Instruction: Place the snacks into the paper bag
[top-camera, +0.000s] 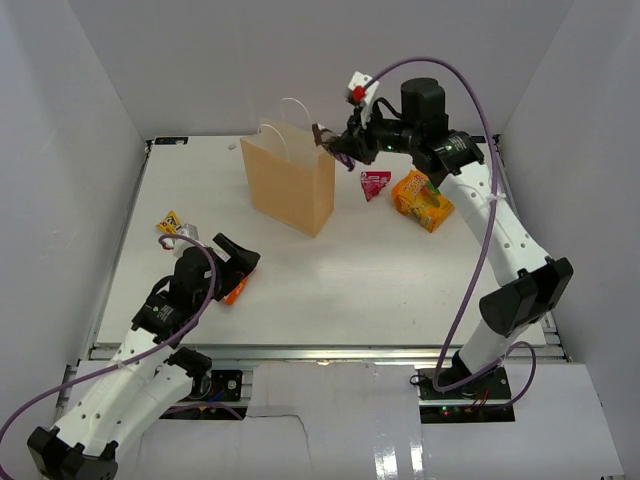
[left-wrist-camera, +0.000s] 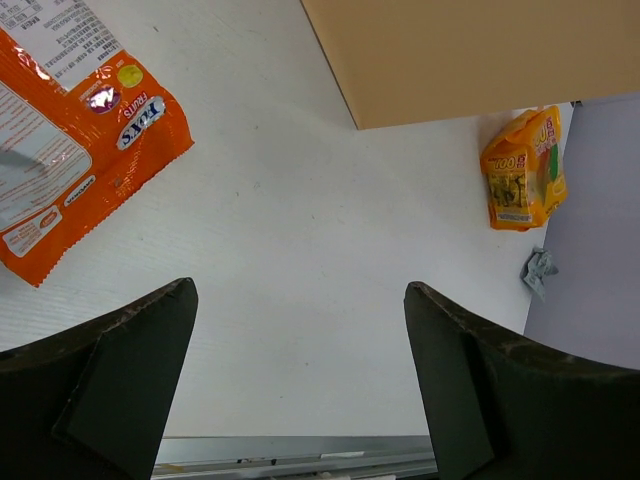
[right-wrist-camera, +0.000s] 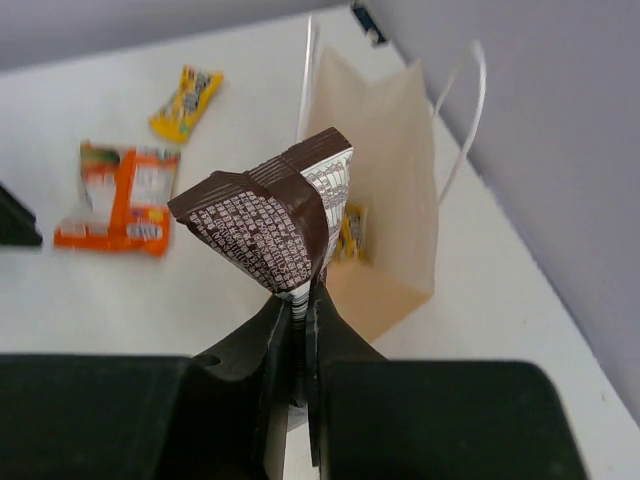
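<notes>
The tan paper bag stands upright at the back of the table. My right gripper is shut on the bottom seam of a dark brown packet, held in the air just beside the bag's open top. Something yellow shows inside the bag. A red triangular packet and an orange-yellow pouch lie right of the bag. My left gripper hangs open over bare table, with the orange-white packet to its left. A small yellow packet lies at the left.
White walls close in the table on the left, back and right. The right arm reaches across the right side above the pouch. A small grey scrap lies near the right wall.
</notes>
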